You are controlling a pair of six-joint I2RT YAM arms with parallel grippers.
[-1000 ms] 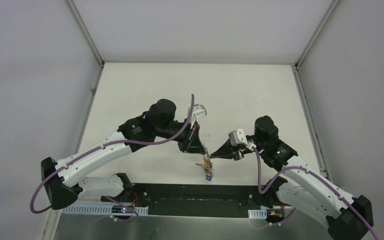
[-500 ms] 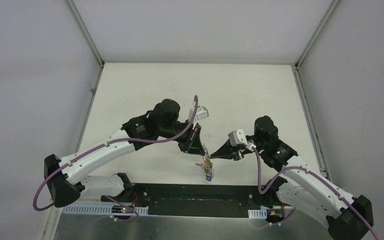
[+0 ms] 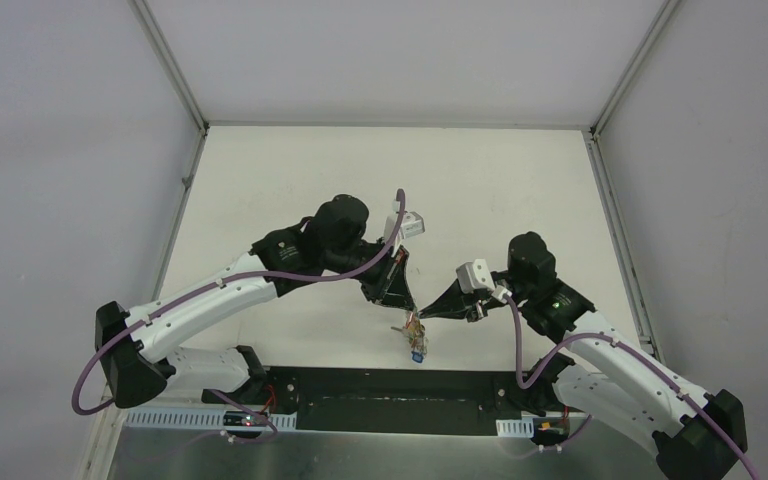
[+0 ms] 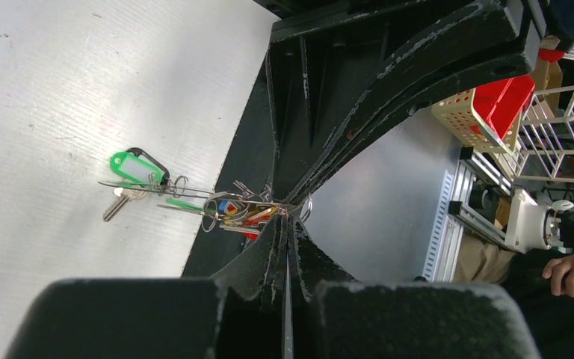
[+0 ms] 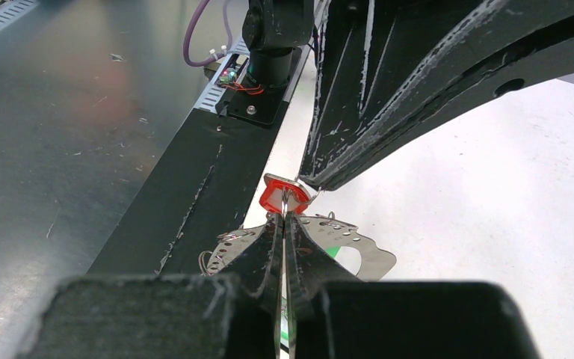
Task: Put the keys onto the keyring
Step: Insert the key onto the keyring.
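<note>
The red-headed key (image 5: pixel 282 198) sits at the very tips of my right pincer (image 5: pixel 284 218). The fingers are pressed together on it, and its blade seems to run down between them. Just below it hangs the keyring (image 5: pixel 347 235), a thin grey loop with a wavy edge. From the left wrist view, more keys (image 4: pixel 235 209) and a green tag (image 4: pixel 136 166) bunch up beside it; whether they are all strung on it I cannot tell. The whole bunch hangs above the surface (image 3: pixel 480 190), near its front edge, between my two arms. My left pincer (image 4: pixel 285 222) is pressed together too, and its tip meets the right one at the bunch. What it pinches there I cannot make out.

I judge the step in hand to be feeding this key's hole onto the ring. To do it well, my left side should hold the ring dead steady with its open end facing the key. My right should slide the key along the wire in small, straight moves. Twisting could let the smooth head slip, and the dangling bunch may swing and drag the ring off line.
</note>
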